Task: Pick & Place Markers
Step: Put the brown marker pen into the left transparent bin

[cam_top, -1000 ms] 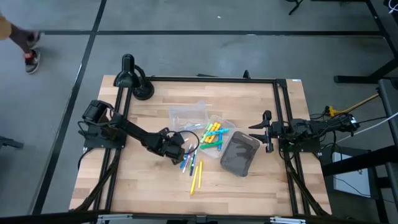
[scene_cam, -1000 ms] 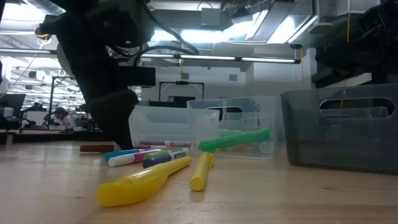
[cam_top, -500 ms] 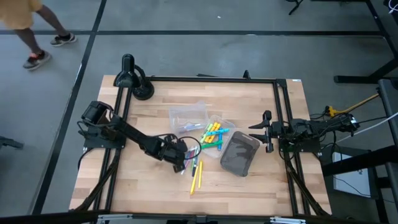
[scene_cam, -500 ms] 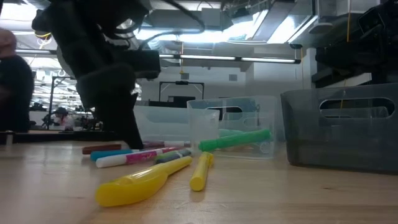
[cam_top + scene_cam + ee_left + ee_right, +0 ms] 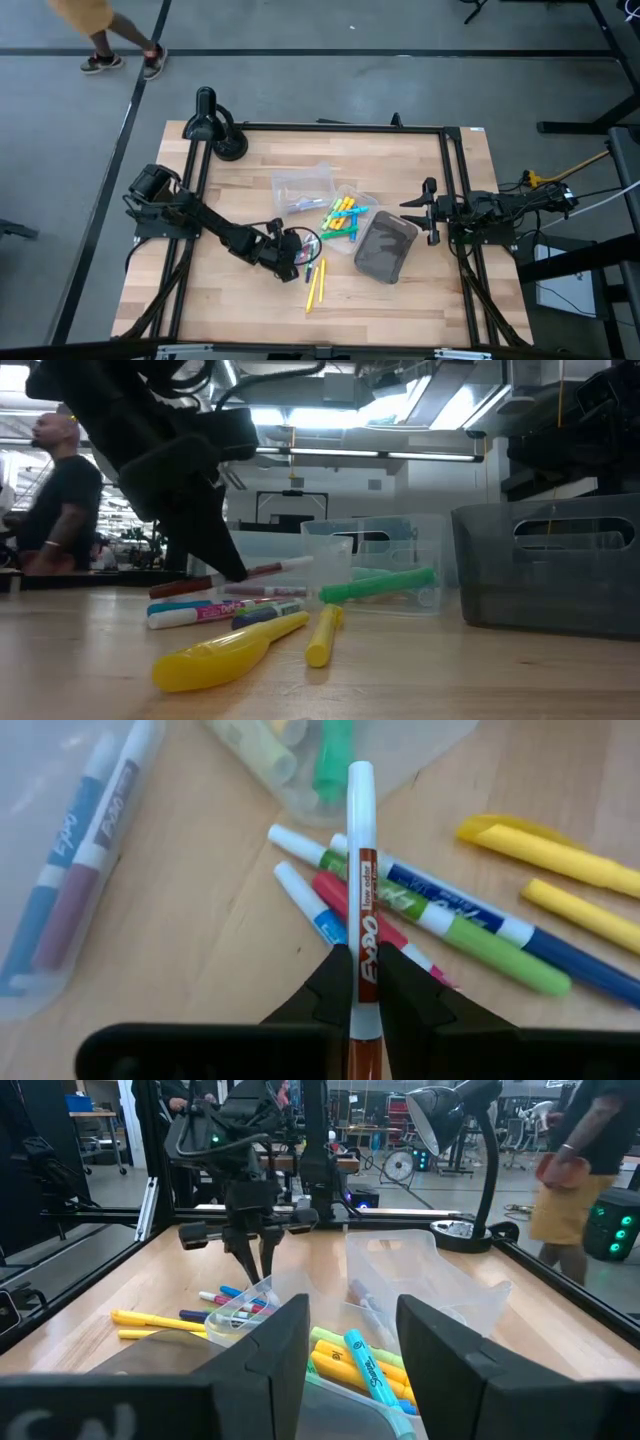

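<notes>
My left gripper (image 5: 291, 251) (image 5: 361, 988) hangs over the loose markers (image 5: 312, 272) near the table's middle and is shut on a brown marker with a white end (image 5: 245, 573). Below it, several blue, green, pink and red markers (image 5: 440, 925) and two yellow ones (image 5: 230, 652) lie flat on the wood. More coloured markers (image 5: 343, 218) lie in a clear tray. My right gripper (image 5: 428, 212) waits open at the table's right side. My left gripper pinches the brown marker's barrel (image 5: 361, 952) between its two fingers (image 5: 335, 990), coming from above at a slant. The marker's white end (image 5: 360, 805) reaches out past the fingertips. The marker is raised off the table and tilted, white end higher (image 5: 295, 563).
Two clear trays (image 5: 303, 185) (image 5: 362, 198) lie beyond the loose markers, and a dark grey bin (image 5: 385, 246) to their right. A lamp (image 5: 210, 122) is at the far left corner. A person (image 5: 105, 35) walks on the floor beyond the table.
My left gripper has moved a little toward the near edge, rising a little over the loose markers. It already had hold of the brown marker, which is now raised and tilted. The person has walked rightward along the floor.
</notes>
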Controlling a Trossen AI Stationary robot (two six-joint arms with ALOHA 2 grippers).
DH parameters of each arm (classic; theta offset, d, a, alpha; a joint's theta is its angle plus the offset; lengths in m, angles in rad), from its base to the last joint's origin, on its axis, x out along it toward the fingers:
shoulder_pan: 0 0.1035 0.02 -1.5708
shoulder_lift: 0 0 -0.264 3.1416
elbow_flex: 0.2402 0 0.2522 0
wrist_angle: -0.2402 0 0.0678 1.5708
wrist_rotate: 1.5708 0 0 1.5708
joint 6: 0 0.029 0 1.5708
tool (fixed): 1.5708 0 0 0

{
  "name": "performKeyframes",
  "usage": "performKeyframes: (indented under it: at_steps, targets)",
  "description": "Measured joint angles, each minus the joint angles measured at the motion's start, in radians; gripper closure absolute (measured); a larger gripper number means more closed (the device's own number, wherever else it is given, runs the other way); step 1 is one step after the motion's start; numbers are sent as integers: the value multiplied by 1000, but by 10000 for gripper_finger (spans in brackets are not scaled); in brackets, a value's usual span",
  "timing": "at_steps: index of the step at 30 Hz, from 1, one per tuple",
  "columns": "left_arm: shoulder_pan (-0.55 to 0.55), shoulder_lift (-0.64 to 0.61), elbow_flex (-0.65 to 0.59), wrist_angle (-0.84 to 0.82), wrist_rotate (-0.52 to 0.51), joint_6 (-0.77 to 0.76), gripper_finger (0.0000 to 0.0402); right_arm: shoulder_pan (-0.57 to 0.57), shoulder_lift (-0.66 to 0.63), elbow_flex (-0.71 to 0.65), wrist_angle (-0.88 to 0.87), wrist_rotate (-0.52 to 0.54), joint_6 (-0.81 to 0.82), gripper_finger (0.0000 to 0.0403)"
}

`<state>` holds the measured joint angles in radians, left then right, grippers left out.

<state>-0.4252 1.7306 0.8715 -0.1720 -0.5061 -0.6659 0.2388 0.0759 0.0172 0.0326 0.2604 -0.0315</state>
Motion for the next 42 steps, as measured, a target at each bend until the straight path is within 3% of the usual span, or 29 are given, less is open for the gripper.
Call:
performKeyframes:
  at_steps: [8,16,29,42]
  targets:
    - [-54,0,0,65,-84,50,374,0,0,0,0,0,0,251]
    - [-69,-9,2,205,-51,168,374,0,0,0,0,0,0,251]
    - [-51,-83,2,205,-53,188,375,0,0,0,0,0,0,251]
    - [19,-151,2,203,-55,331,375,0,0,0,0,0,0,251]
